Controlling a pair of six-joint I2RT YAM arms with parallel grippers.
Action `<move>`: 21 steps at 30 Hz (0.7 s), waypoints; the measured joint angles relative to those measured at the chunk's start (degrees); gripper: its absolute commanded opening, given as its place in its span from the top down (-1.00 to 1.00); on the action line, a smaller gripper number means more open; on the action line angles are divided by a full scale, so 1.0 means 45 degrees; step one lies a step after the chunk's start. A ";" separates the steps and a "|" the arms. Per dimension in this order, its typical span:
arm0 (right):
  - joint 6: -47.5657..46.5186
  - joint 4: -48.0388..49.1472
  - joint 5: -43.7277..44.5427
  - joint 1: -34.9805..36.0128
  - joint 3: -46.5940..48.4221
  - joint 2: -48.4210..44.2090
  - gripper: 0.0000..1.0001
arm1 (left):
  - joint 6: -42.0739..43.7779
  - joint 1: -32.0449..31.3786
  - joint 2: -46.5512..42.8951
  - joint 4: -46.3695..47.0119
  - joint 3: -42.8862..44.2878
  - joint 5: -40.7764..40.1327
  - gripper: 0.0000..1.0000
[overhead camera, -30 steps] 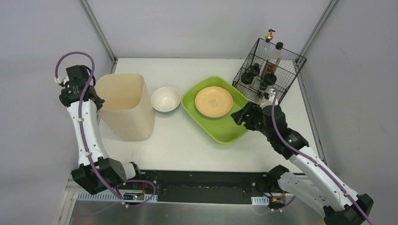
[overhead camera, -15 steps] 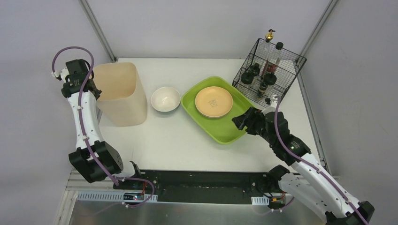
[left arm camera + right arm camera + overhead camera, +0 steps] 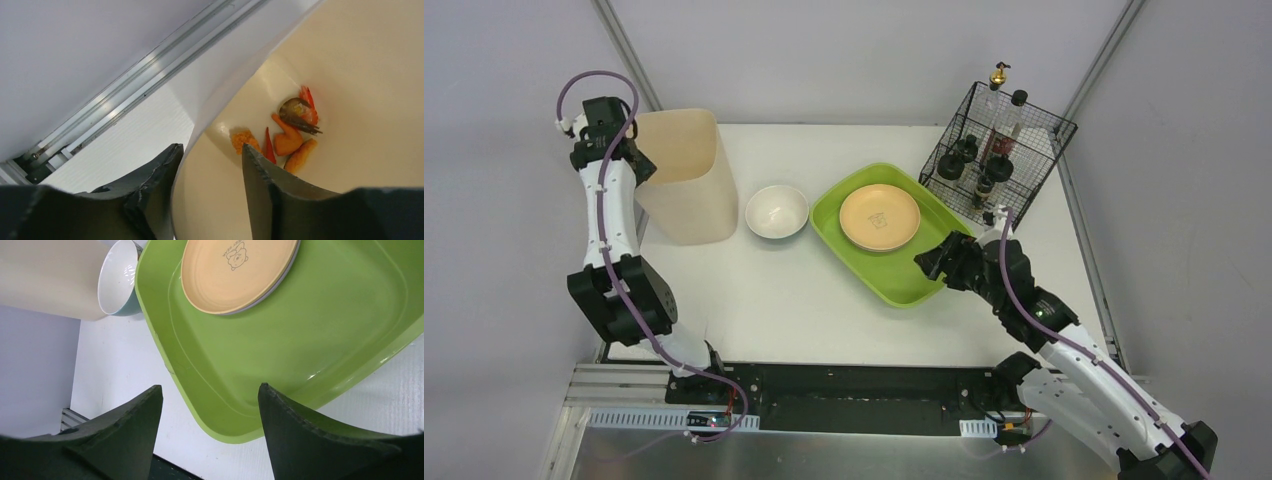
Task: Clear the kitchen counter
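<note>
The kitchen counter (image 3: 804, 300) is a white tabletop. At its back left stands a tall beige bin (image 3: 686, 190), and my left gripper (image 3: 639, 165) is at its left rim. In the left wrist view the left gripper (image 3: 211, 146) is open and straddles the bin (image 3: 350, 60) wall, with food scraps (image 3: 292, 135) on the bin's bottom. A white bowl (image 3: 776, 212) sits beside the bin. A green tray (image 3: 904, 280) carries an orange plate (image 3: 879, 217). My right gripper (image 3: 934, 258) hovers open and holding nothing over the tray's near right corner (image 3: 300, 350).
A black wire basket (image 3: 999, 155) with bottles stands at the back right corner, close behind the right arm. Grey metal framing runs along the counter's edges and up the back corners. The right wrist view also shows the bowl (image 3: 117, 277) and plate (image 3: 230, 275).
The bin has slid back across the counter, still standing upright. The left jaws have opened off its rim. The right gripper has stayed nearly still over the tray's corner.
</note>
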 measured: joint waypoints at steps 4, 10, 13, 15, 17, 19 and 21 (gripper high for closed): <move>0.0000 0.0083 0.0000 0.0000 -0.0005 0.0029 -0.47 | 0.0044 -0.0563 0.0073 0.0039 0.0034 0.0248 -0.97; 0.0000 0.0073 0.0010 0.0019 -0.0005 -0.0034 -0.48 | -0.0063 -0.0797 -0.0690 0.0063 -0.0058 0.0282 -0.98; 0.0000 0.0039 0.0015 0.0024 0.0000 -0.0121 -0.48 | -0.0083 -0.0792 -0.1885 0.0049 -0.0505 0.0097 -0.98; 0.0000 0.0015 0.0019 0.0034 -0.0005 -0.0165 -0.48 | -0.0083 -0.0792 -0.2851 0.0039 -0.0782 -0.0078 -0.98; 0.0000 -0.0010 0.0039 0.0039 -0.0005 -0.0214 -0.53 | -0.0087 -0.0792 -0.3842 0.0029 -0.1005 -0.0121 -0.98; -0.0010 -0.0053 0.0078 0.0044 0.0000 -0.0233 -0.57 | -0.0136 -0.0792 -0.4799 0.0058 -0.1360 -0.0010 -0.98; -0.0053 -0.0146 0.0078 0.0044 0.0005 -0.0214 -0.58 | -0.0209 -0.0792 -0.5702 0.0015 -0.1841 0.0389 -0.98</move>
